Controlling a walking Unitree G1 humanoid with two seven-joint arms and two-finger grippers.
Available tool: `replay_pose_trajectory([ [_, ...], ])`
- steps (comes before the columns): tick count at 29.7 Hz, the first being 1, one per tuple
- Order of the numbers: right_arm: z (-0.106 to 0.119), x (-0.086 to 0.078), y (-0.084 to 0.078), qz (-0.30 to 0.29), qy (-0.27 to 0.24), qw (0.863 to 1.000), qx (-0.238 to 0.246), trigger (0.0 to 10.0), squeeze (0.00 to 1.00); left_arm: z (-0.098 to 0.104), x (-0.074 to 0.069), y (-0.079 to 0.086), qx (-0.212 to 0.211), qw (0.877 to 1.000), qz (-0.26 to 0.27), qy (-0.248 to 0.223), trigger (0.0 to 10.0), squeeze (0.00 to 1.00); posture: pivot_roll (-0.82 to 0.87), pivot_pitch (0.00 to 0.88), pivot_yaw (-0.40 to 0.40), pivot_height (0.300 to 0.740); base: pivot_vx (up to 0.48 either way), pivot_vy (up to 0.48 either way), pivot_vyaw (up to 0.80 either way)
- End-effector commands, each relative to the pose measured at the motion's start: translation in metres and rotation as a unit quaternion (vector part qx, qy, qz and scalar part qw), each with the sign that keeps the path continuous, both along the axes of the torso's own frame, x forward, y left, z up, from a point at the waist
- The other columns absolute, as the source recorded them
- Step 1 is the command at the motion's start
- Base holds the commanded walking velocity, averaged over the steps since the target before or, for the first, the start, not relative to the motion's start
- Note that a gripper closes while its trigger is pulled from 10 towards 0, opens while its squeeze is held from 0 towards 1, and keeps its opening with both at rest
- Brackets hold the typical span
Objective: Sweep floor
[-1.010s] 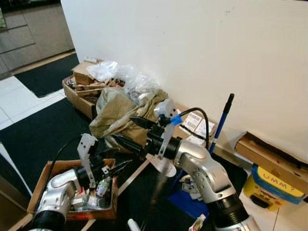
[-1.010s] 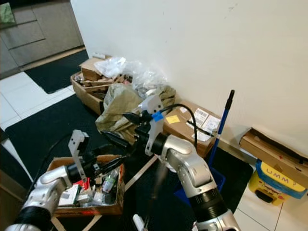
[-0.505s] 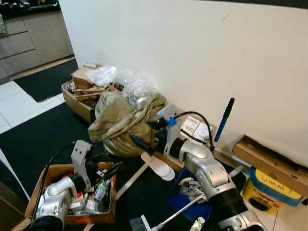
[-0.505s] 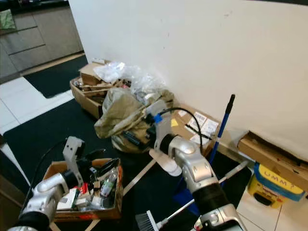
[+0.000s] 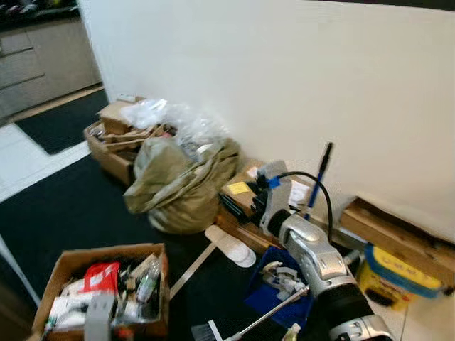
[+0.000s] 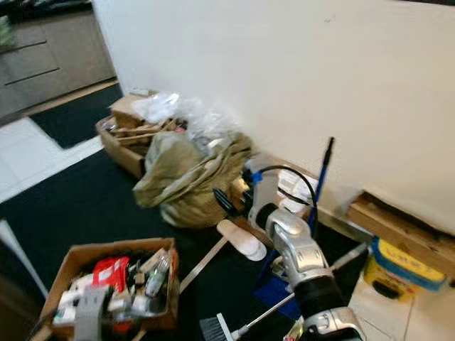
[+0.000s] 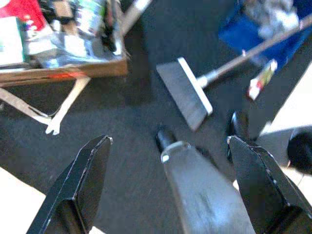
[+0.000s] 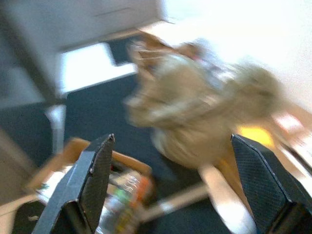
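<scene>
A broom lies on the dark floor in front of me, its grey brush (image 5: 207,332) (image 7: 187,92) near the bottom edge and its silver handle (image 5: 274,310) running up to the right over the blue dustpan (image 5: 264,290). The dustpan holds crumpled scraps, and its blue pole (image 5: 317,181) leans on the white wall. My right gripper (image 6: 226,206) hovers open between the olive bag (image 5: 178,186) and the dustpan, holding nothing. In the left wrist view my left gripper (image 7: 169,141) hangs low and open above the floor, a short way from the brush.
An open cardboard box (image 5: 67,259) of bottles and packets stands at the front left. A white slipper (image 5: 231,246) and a wooden slat (image 5: 190,261) lie mid-floor. More boxes (image 5: 114,135) and plastic bags line the wall. A yellow container (image 5: 395,277) sits at the right.
The left arm has dropped from above the cardboard box to the bottom edge of the head views. The right arm has drawn back to the right, towards the dustpan. The camera has shifted.
</scene>
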State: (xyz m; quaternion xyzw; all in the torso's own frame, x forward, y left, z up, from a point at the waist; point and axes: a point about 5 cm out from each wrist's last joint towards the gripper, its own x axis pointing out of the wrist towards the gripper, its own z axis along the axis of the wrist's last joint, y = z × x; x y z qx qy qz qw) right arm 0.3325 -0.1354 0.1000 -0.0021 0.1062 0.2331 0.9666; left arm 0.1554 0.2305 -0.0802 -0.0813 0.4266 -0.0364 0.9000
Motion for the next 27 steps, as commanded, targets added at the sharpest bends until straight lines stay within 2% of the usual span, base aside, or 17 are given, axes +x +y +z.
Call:
replay_pose_trajectory([
  [1,-0.023,-0.005,-0.020,-0.045,0.032,0.998,-0.029,10.0,0.00,-0.005,-0.006,-0.004,0.009,1.000,0.002,0.018,10.0,0.00,-0.12,0.009,0.049,0.740,0.000,0.000,-0.77],
  [2,-0.023,-0.005,-0.020,-0.045,0.032,0.998,-0.029,10.0,0.00,-0.005,-0.006,-0.004,0.009,1.000,0.002,0.018,10.0,0.00,-0.12,0.009,0.049,0.740,0.000,0.000,-0.77],
  [3,-0.050,-0.016,-0.045,-0.094,0.077,0.990,-0.067,10.0,0.00,-0.010,-0.017,-0.006,0.019,0.999,0.005,0.040,10.0,0.00,-0.13,0.009,0.049,0.740,0.000,0.000,-0.76],
  [4,-0.050,-0.016,-0.045,-0.094,0.077,0.990,-0.067,10.0,0.00,-0.010,-0.017,-0.006,0.019,0.999,0.005,0.040,10.0,0.00,-0.13,0.009,0.049,0.740,0.000,0.000,-0.76],
  [5,-0.078,-0.035,-0.069,-0.136,0.132,0.977,-0.096,10.0,0.00,-0.014,-0.026,-0.007,0.026,0.998,0.003,0.057,10.0,0.00,-0.13,0.011,0.050,0.740,0.000,0.000,-0.76],
  [7,-0.078,-0.035,-0.069,-0.136,0.132,0.977,-0.096,10.0,0.00,-0.014,-0.026,-0.007,0.026,0.998,0.003,0.057,10.0,0.00,-0.13,0.011,0.050,0.740,0.000,0.000,-0.76],
  [9,-0.124,-0.083,-0.097,-0.176,0.232,0.947,-0.138,10.0,0.00,-0.017,-0.031,-0.010,0.032,0.997,-0.002,0.069,10.0,0.00,-0.13,0.011,0.051,0.740,0.000,0.000,-0.76],
  [12,-0.124,-0.083,-0.097,-0.176,0.232,0.947,-0.138,10.0,0.00,-0.017,-0.031,-0.010,0.032,0.997,-0.002,0.069,10.0,0.00,-0.13,0.011,0.051,0.740,0.000,0.000,-0.76],
  [13,-0.141,-0.104,-0.101,-0.181,0.272,0.933,-0.148,10.0,0.00,-0.017,-0.029,-0.012,0.031,0.997,-0.004,0.067,10.0,0.00,-0.13,0.011,0.051,0.740,0.000,0.000,-0.76],
  [14,-0.141,-0.104,-0.101,-0.181,0.272,0.933,-0.148,10.0,0.00,-0.017,-0.029,-0.012,0.031,0.997,-0.004,0.067,10.0,0.00,-0.13,0.011,0.051,0.740,0.000,0.000,-0.76],
  [15,-0.157,-0.127,-0.100,-0.179,0.311,0.920,-0.160,10.0,0.00,-0.016,-0.025,-0.013,0.032,0.997,-0.005,0.064,10.0,0.00,-0.13,0.010,0.054,0.740,0.000,0.000,-0.76],
  [16,-0.157,-0.127,-0.100,-0.179,0.311,0.920,-0.160,10.0,0.00,-0.016,-0.025,-0.013,0.032,0.997,-0.005,0.064,10.0,0.00,-0.13,0.010,0.054,0.740,0.000,0.000,-0.76],
  [17,-0.168,-0.144,-0.099,-0.176,0.337,0.909,-0.168,10.0,0.00,-0.015,-0.022,-0.015,0.033,0.998,-0.008,0.061,10.0,0.00,-0.12,0.009,0.054,0.740,0.000,0.000,-0.76],
  [18,-0.168,-0.144,-0.099,-0.176,0.337,0.909,-0.168,10.0,0.00,-0.015,-0.022,-0.015,0.033,0.998,-0.008,0.061,10.0,0.00,-0.12,0.009,0.054,0.740,0.000,0.000,-0.76],
  [19,-0.175,-0.155,-0.098,-0.174,0.353,0.903,-0.174,10.0,0.00,-0.015,-0.020,-0.015,0.036,0.997,-0.010,0.060,10.0,0.00,-0.12,0.009,0.056,0.740,0.000,0.000,-0.76],
  [22,-0.178,-0.161,-0.098,-0.172,0.360,0.899,-0.180,10.0,0.00,-0.015,-0.019,-0.015,0.038,0.997,-0.011,0.060,10.0,0.00,-0.12,0.008,0.057,0.740,0.000,0.000,-0.76],
  [27,-0.180,-0.163,-0.093,-0.147,0.348,0.904,-0.200,10.0,0.00,-0.016,-0.021,-0.015,0.045,0.997,-0.012,0.067,10.0,0.00,-0.12,0.002,0.056,0.740,0.000,0.000,0.00],
])
